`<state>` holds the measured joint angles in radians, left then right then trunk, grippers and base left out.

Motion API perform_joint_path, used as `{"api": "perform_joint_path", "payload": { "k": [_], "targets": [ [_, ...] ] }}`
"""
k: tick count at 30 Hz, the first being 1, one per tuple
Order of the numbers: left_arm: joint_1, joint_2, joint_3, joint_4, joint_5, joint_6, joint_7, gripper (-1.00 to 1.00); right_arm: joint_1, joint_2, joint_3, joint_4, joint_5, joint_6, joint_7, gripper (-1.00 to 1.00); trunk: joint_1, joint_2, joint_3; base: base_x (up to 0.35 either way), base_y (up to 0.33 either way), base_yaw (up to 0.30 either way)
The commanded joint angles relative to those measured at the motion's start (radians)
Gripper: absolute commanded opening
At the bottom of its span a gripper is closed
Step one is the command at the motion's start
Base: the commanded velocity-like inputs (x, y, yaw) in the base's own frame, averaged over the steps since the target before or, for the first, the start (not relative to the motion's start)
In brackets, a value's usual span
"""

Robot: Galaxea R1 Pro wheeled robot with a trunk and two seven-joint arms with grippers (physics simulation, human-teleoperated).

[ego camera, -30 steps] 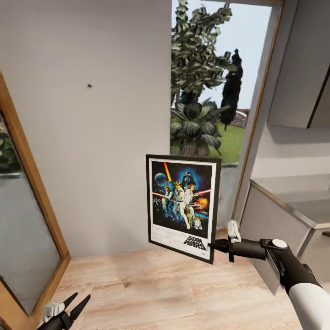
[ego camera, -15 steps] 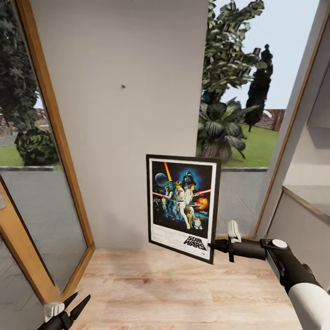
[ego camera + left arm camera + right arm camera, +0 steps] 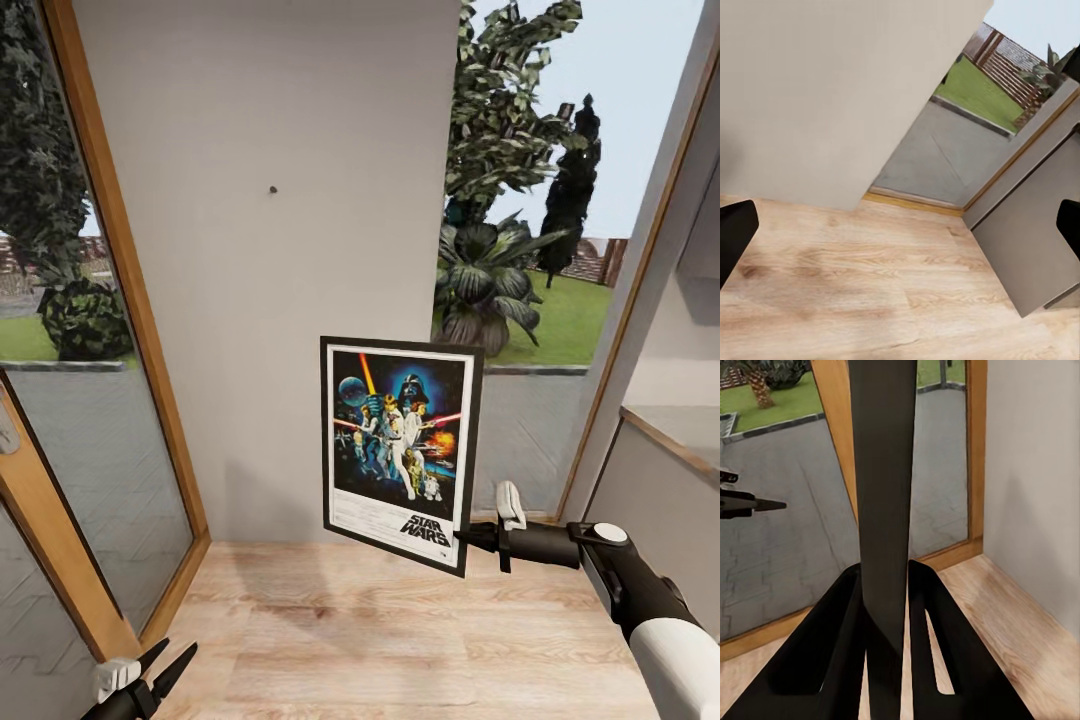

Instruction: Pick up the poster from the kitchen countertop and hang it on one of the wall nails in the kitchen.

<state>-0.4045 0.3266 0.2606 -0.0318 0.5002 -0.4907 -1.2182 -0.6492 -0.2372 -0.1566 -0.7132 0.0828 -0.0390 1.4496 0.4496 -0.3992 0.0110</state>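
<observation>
1. Holding the poster (image 3: 401,452) upright in mid-air, the right gripper (image 3: 466,538) pinches its lower right corner; the arm reaches in from the right.
2. Poster faces the camera, slightly tilted, lower edge sloping down to the right, well above the wooden floor (image 3: 400,640); black frame, white border, dark blue artwork, "STAR WARS" logo at bottom.
3. Right wrist view: poster seen edge-on as a dark strip (image 3: 883,502), both black fingers (image 3: 832,649) pressed against its two sides.
4. Left gripper (image 3: 160,668) low at the near left, fingers spread, nothing between them. Left wrist view: the two dark fingertips (image 3: 735,234) sit far apart at opposite edges, floor between.
5. Grey wall panel (image 3: 270,270) stands behind the poster, far side. A small dark nail (image 3: 272,188) sits on it, above and left of the poster, well apart from it.
6. Wood-framed glass panel (image 3: 100,300) to the left of the wall, window with trees (image 3: 510,200) and lawn to the right.
7. Grey counter edge (image 3: 672,432) at far right, beside the right arm.
</observation>
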Motion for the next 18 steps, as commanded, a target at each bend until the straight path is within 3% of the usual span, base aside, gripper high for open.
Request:
{"api": "perform_joint_path", "payload": {
  "k": [1,8,9,14,16,18],
  "targets": [
    [0.000,0.000,0.008,0.001,-0.006,-0.004,-0.003,1.00,0.000,0.001,-0.005,-0.001,0.007,-0.001,0.004,-1.00,0.000,-0.001,0.000,0.000,0.000,0.000],
    [0.000,-0.004,-0.004,0.002,-0.023,-0.004,-0.006,1.00,-0.001,0.008,0.003,-0.010,0.005,0.014,0.011,-1.00,0.000,-0.001,0.000,0.000,0.000,0.000],
    [0.000,-0.024,-0.011,0.005,-0.082,-0.002,-0.006,1.00,-0.002,0.010,0.004,-0.058,0.005,0.073,0.010,-1.00,0.000,-0.001,0.000,0.000,0.000,0.000],
    [0.003,-0.058,-0.013,0.007,-0.112,0.007,-0.004,1.00,-0.003,0.011,0.004,-0.194,0.006,0.203,0.010,-1.00,0.000,-0.001,0.000,0.000,0.000,0.000],
    [0.024,-0.077,-0.013,0.007,-0.119,0.035,-0.002,1.00,-0.007,0.022,0.005,-0.302,0.005,0.313,0.010,-1.00,0.000,-0.001,0.000,0.000,0.000,0.000],
    [0.032,-0.083,-0.013,0.007,-0.120,0.050,0.000,1.00,-0.010,0.031,0.006,-0.338,0.006,0.356,0.009,-1.00,0.000,-0.001,0.000,0.000,0.000,0.000]
  ]
}}
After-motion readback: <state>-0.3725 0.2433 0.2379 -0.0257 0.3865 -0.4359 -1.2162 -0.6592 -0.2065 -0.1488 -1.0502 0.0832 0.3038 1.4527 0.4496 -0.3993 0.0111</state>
